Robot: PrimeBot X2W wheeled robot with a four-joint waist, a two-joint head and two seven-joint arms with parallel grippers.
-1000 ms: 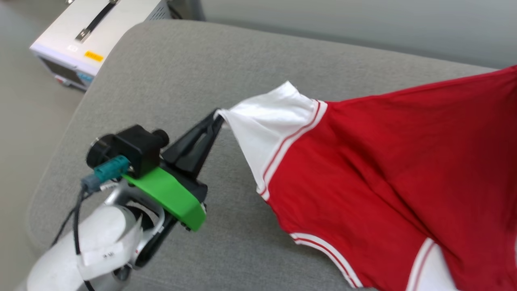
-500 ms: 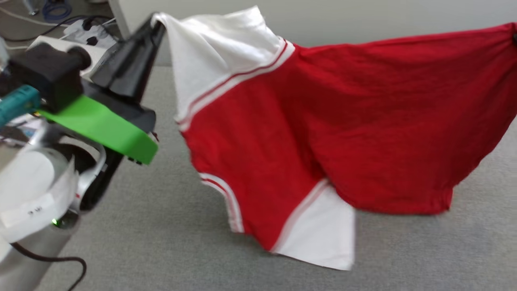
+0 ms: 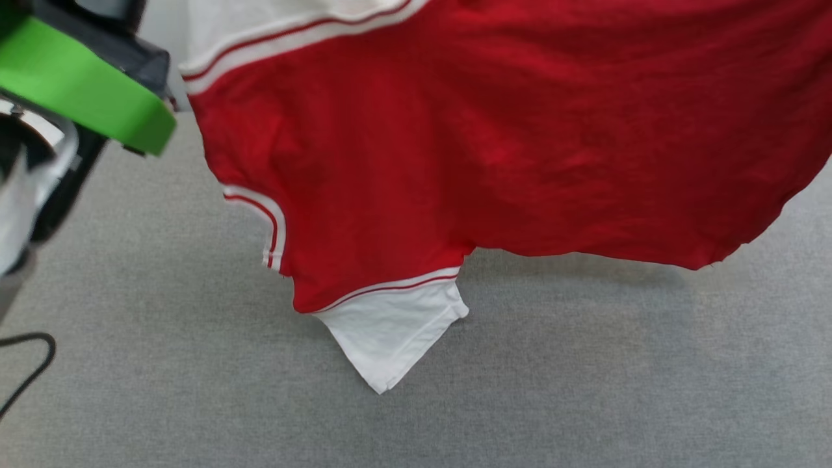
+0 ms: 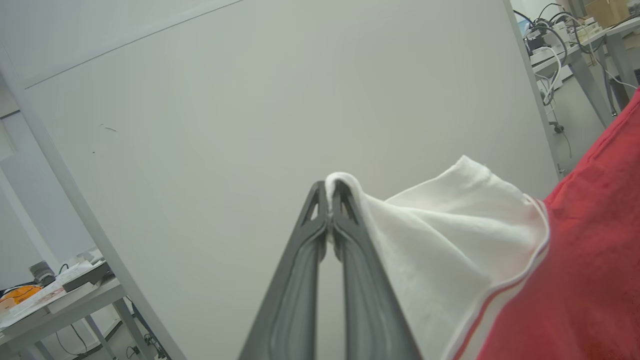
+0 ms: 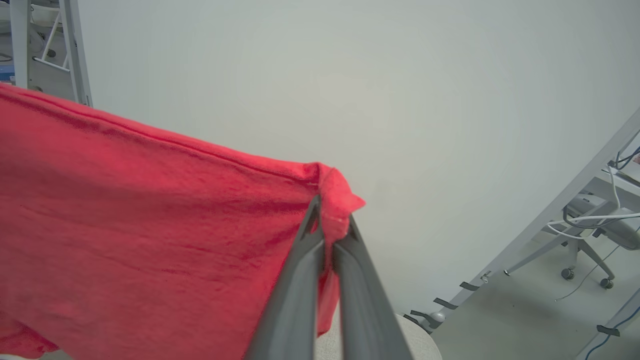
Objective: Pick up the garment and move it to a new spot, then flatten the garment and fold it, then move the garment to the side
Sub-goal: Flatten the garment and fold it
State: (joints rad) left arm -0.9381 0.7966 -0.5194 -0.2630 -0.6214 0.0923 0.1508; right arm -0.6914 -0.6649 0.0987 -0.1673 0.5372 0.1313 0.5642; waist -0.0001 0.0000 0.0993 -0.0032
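Observation:
The garment, red with white sleeves and red-and-white trim, hangs stretched in the air above the grey cushion. Its lower white sleeve dangles with the tip close to the cushion. My left gripper is shut on the edge of the other white sleeve, held up against a pale wall. My right gripper is shut on a red corner of the garment. The green-and-black left wrist sits at the upper left of the head view.
A pale partition wall stands behind both grippers. Tables with cables and an office chair stand off to the sides. A black cable loops at the left edge of the cushion.
Both arms have lifted the garment up off the cushion; it now hangs higher, with the left gripper's fingers gone above the head view's top edge. The head view has shifted too.

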